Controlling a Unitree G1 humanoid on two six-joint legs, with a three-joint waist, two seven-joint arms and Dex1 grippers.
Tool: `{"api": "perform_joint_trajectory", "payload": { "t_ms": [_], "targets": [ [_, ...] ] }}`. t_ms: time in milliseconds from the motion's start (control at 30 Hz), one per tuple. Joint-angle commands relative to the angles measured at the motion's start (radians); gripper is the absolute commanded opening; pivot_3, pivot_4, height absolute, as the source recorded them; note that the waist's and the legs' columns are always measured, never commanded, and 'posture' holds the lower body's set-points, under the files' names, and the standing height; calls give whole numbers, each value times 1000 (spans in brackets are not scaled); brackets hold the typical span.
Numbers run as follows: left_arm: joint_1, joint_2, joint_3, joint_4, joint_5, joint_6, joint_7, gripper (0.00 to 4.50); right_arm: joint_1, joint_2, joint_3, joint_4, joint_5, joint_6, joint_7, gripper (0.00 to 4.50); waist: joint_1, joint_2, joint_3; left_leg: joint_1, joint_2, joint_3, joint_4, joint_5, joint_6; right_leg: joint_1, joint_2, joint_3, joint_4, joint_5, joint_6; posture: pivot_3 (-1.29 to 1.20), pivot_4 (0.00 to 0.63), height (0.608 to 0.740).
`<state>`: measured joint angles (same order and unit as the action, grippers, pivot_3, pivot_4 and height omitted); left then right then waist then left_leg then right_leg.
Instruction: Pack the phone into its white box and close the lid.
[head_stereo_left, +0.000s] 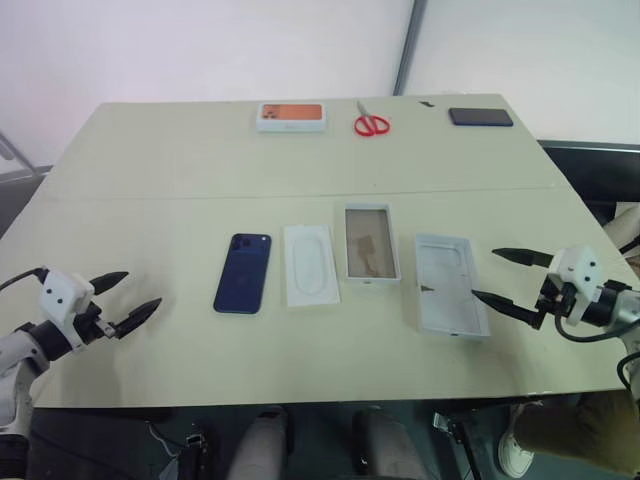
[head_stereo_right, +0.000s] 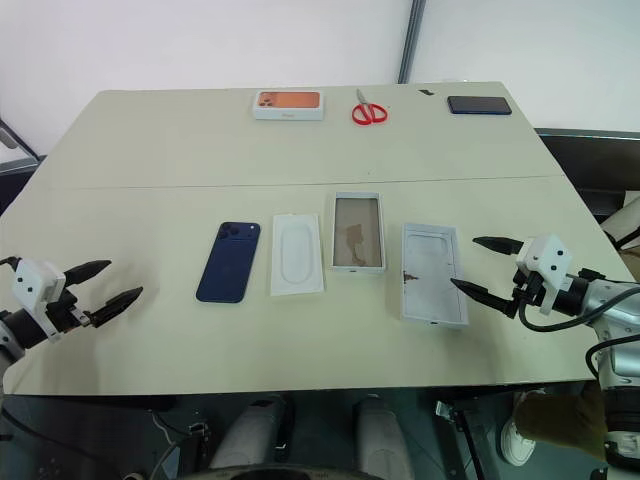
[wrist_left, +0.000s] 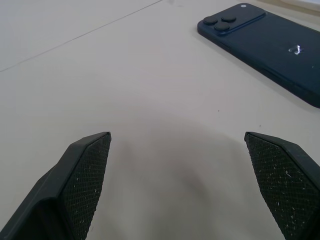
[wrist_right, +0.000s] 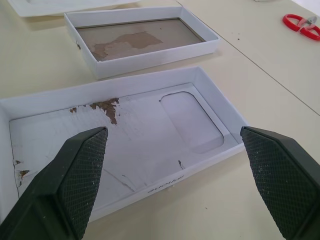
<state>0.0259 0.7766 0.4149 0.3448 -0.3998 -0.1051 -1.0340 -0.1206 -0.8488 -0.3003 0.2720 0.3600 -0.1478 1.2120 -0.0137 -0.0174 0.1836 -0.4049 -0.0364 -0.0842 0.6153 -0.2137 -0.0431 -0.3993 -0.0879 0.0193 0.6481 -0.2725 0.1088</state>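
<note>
Four things lie in a row across the middle of the beige table (head_stereo_left: 150, 180), none touching its neighbour. Nearest the left edge, the phone (head_stereo_left: 243, 272), dark navy, back up, camera cluster at its far end. Next, a flat white insert (head_stereo_left: 310, 264) with a rounded outline. Then the white box (head_stereo_left: 371, 243), open side up, brownish patchy floor, sitting slightly farther back than the others. Nearest the right edge, the lid (head_stereo_left: 450, 284), inside up, pale with torn brown spots and a rounded-rectangle recess.

Along the far edge: a white box with an orange picture (head_stereo_left: 291, 116), red-handled scissors (head_stereo_left: 371, 122), and a flat black phone (head_stereo_left: 480, 116) toward the far right corner.

Left gripper (head_stereo_left: 127, 300): fingers spread wide, empty, hovering over bare tabletop near the front left corner, well apart from the navy phone, tips aimed toward it.

Right gripper (head_stereo_left: 515, 280): fingers spread wide, empty, near the right edge just beside the lid, tips pointing at it; one fingertip (head_stereo_left: 482, 296) overlaps the lid's right wall, though whether it touches I cannot tell.
</note>
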Motion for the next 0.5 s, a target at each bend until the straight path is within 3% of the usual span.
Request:
{"api": "perform_joint_trajectory", "payload": {
  "t_ms": [33,500],
  "targets": [
    [-14,23,15,10,15,-30,4,4500,-6,-18,-18,-17,4,-11,-8,4441,0,0,0,0,0,0,0,0,0,0,0,0,0,0,0,0,150,740],
    [-27,23,8,6,13,6,-1,4500,-29,-19,-3,-4,-3,-15,-9,4441,0,0,0,0,0,0,0,0,0,0,0,0,0,0,0,0,150,740]
  ]
}}
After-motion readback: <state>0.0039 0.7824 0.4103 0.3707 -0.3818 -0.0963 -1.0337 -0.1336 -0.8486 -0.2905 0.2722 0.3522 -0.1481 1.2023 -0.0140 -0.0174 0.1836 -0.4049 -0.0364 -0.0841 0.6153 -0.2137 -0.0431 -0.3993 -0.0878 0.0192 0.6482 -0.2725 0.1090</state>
